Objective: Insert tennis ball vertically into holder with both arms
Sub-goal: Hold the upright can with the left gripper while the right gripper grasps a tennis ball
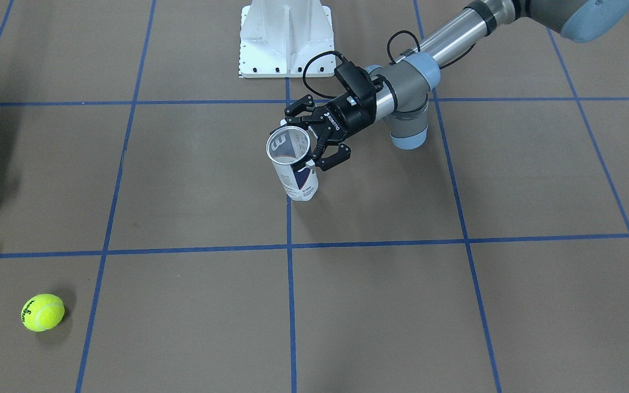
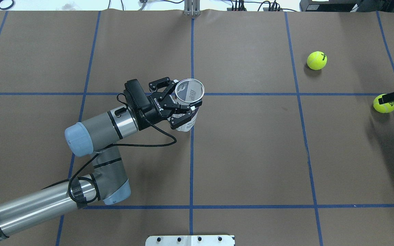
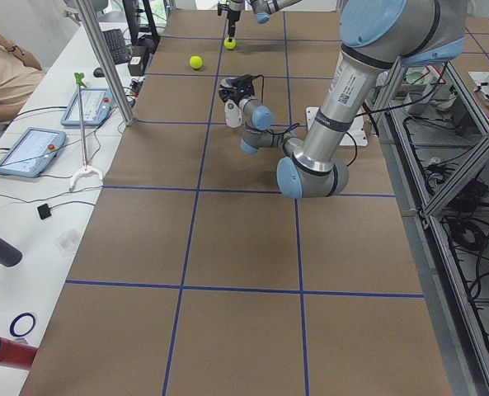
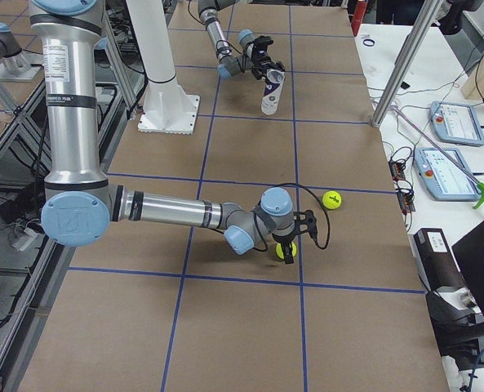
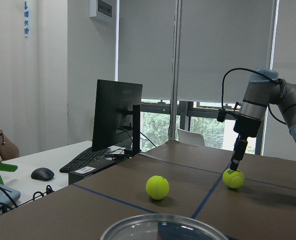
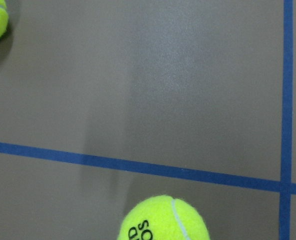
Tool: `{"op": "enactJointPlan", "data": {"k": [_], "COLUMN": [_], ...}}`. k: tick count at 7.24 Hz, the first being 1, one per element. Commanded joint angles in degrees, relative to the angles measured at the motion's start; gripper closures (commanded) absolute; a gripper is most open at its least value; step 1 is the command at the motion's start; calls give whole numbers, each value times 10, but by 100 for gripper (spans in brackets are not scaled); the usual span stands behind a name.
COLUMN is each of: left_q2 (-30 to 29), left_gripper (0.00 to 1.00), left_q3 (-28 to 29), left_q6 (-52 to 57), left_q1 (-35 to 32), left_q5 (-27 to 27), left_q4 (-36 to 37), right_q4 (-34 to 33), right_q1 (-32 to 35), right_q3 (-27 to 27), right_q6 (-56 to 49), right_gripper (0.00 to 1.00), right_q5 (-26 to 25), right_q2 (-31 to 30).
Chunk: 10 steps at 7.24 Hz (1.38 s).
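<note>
The holder (image 1: 292, 169), a clear can with a white and navy label and a silver rim, is held upright in the air near the table's middle; it also shows in the overhead view (image 2: 190, 91). My left gripper (image 1: 314, 143) is shut on its upper part from the side. One tennis ball (image 2: 385, 103) lies on the table's right side. My right gripper (image 2: 386, 98) points down, its tip at the top of this ball (image 5: 233, 178). This gripper is open. A second tennis ball (image 2: 316, 60) lies free farther out.
The white pedestal base (image 1: 285, 38) stands at the robot's side of the table. Blue tape lines cross the brown table. Tablets and a monitor sit on a bench across the table from the robot.
</note>
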Motion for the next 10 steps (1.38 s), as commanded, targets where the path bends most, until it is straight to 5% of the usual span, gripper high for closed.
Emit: {"op": "enactJointPlan", "data": {"k": [1, 2, 3, 4, 5, 6, 7, 10], "left_q2": [0, 0, 0, 0, 0, 0, 0, -14], "left_gripper": [31, 31, 31, 31, 31, 31, 31, 31], "left_q3": [0, 0, 0, 0, 0, 0, 0, 5], "left_q6": [0, 0, 0, 0, 0, 0, -2, -6], "left_q1": [0, 0, 0, 1, 1, 1, 2, 11], "left_q5": [0, 0, 0, 0, 0, 0, 0, 0], "left_q4": [0, 0, 0, -8, -12, -12, -18, -61], "right_q4": [14, 14, 14, 15, 15, 14, 14, -20], "right_q1": [-20, -25, -30, -30, -30, -30, -29, -7], "right_q3": [-7, -7, -7, -7, -6, -4, 8, 34], "right_q6": [20, 20, 20, 18, 17, 16, 17, 21], "right_gripper": [1, 1, 17, 56, 81, 93, 100, 100], "right_q5": [-13, -18, -28, -29, -29, -30, -23, 28], "right_q2": [2, 2, 2, 0, -1, 0, 2, 40]}}
